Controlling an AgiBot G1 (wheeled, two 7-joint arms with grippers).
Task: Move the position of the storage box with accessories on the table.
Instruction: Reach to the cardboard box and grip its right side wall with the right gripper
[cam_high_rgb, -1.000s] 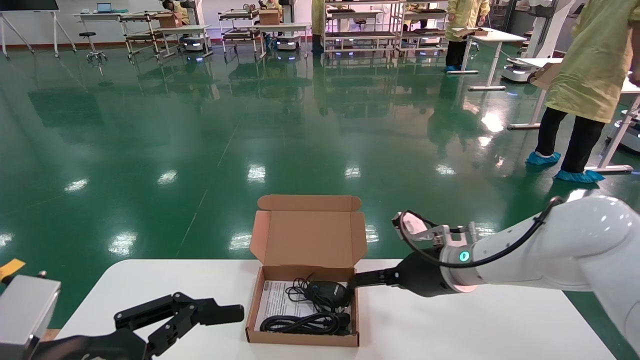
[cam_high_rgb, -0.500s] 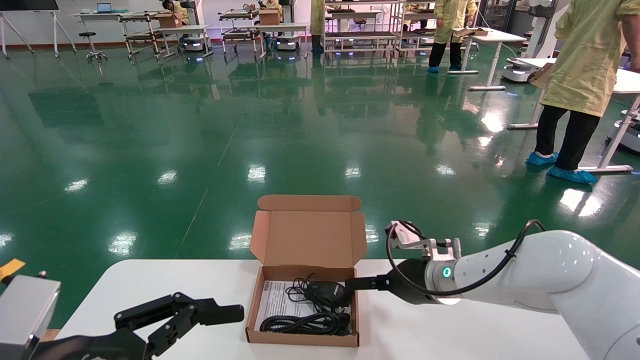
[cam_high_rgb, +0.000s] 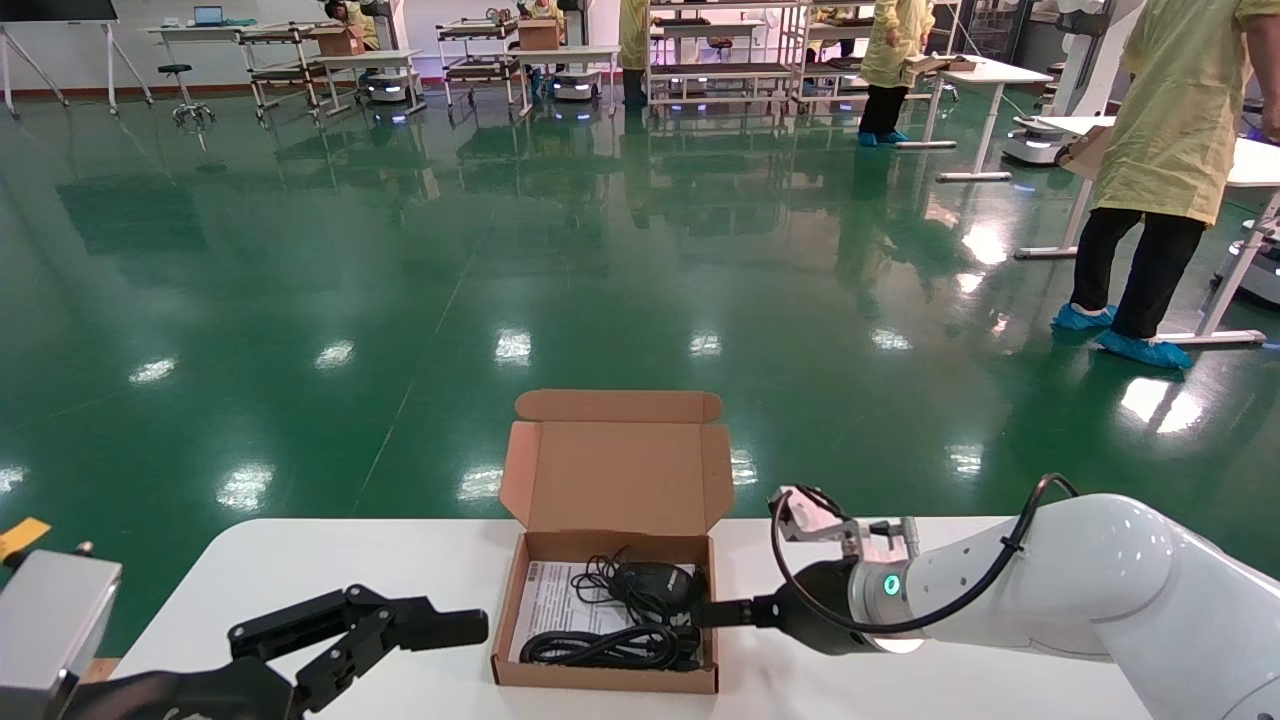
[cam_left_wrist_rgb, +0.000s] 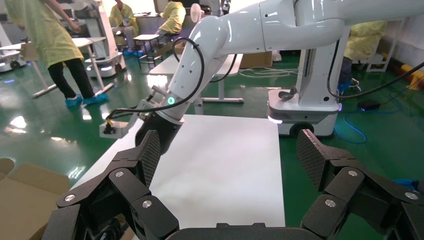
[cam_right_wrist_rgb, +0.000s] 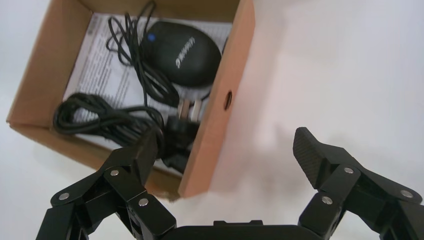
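L gripper (cam_high_rgb: 440, 628): lower left of head view, high over the table, fingers spread, nothing held; parked beside the box's left wall, not touching.
Table (cam_high_rgb: 900, 680): glossy white top across the bottom of the frame; prob slick, box should slide easily.
R gripper (cam_right_wrist_rgb: 227, 165): right of centre, low, at the box's right wall. Wrist view shows fingers apart, one inside over the cable end, other outside on the table side, so straddling the wall; not clamped yet.
Storage box (cam_high_rgb: 606, 678): bottom centre, near the table's back edge, lid flap standing up at the back. Thin corrugated card, so light, fairly stiff but the wall will bend or crush if squeezed hard.
Accessories: black mouse (cam_high_rgb: 655, 583) w/ thin cord, cable bundle (cam_high_rgb: 600, 647), white leaflet (cam_high_rgb: 552, 598), all loose inside; will shift if box tips.
Grip spot: judge mid right wall, pinch lightly; drag flat rather than lift, since one-sided hold would tilt it.
Far bg: green floor (cam_high_rgb: 400, 280), upper frame.
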